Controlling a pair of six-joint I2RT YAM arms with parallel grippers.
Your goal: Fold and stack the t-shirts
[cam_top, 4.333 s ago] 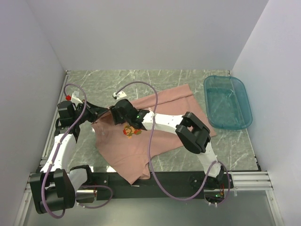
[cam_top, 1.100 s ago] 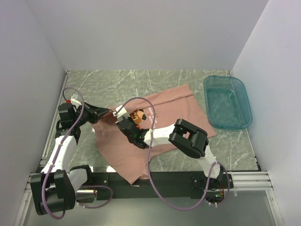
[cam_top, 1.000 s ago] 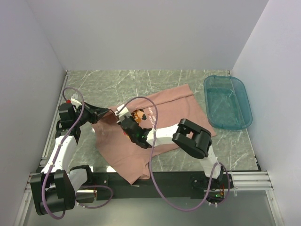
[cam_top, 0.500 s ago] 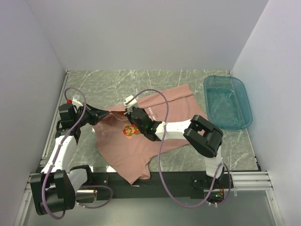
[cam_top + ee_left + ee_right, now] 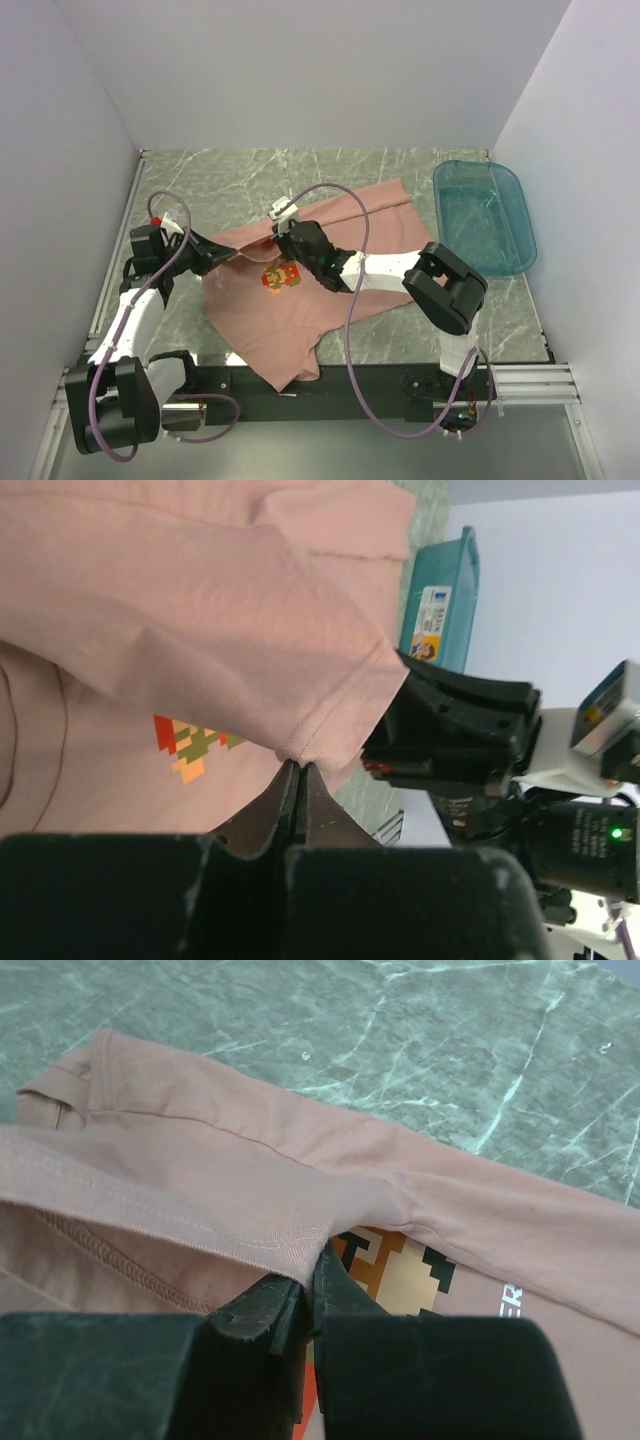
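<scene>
T-shirt (image 5: 270, 312) is clamped tight by left pincer (image 5: 298, 772) and right pincer (image 5: 311, 1263), seemingly at its hems.

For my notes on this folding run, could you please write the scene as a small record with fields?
garment: pink t-shirt, lying partly folded on the table, print facing up
left jaws: shut on a stitched hem of the t-shirt
right jaws: shut on a fabric edge near the print
tub: teal, at the table's far right
fold: under way
</scene>
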